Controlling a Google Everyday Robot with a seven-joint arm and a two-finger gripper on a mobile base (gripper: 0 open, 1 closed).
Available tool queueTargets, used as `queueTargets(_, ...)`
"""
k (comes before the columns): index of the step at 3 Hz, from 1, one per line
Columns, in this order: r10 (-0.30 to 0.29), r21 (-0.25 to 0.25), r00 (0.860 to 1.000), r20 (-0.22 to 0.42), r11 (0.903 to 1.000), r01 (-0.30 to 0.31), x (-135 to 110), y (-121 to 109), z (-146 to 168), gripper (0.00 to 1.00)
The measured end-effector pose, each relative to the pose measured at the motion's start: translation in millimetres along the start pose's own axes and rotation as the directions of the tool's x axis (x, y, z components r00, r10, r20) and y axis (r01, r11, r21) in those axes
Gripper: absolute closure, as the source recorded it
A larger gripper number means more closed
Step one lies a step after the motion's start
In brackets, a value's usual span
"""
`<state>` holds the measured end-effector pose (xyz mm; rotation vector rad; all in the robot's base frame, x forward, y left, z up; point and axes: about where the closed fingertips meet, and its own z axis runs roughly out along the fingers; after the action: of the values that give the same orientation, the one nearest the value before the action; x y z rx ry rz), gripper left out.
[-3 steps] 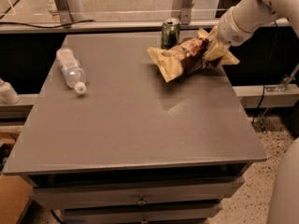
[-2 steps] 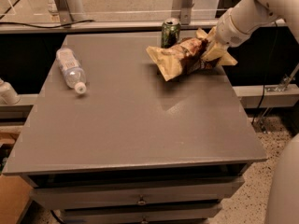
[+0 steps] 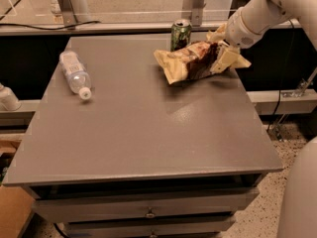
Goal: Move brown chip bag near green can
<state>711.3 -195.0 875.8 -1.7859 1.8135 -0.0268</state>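
Observation:
The brown chip bag, dark brown in the middle with pale yellow ends, lies across the far right part of the grey table. My gripper comes in from the upper right on a white arm and is opening at the bag's right end. The green can stands upright at the table's far edge, just behind the bag's left half and almost touching it.
A clear plastic bottle with a white cap lies on its side at the table's left. Metal posts and a rail run behind the table's far edge. Drawers sit under the table's front edge.
The gripper has opened at the bag's right end; the bag lies about where it was.

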Motion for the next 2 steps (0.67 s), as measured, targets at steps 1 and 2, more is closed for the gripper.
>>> queueTargets(1, -0.006, -0.005, 1.0, -0.007, 1.0, 0.006, -1.9, 1.4, -2.4, 0.0)
queueTargets(2, -0.015, -0.006, 1.0, -0.014, 0.9999, 0.015, -4.4, 3.8, -6.2, 0.0)
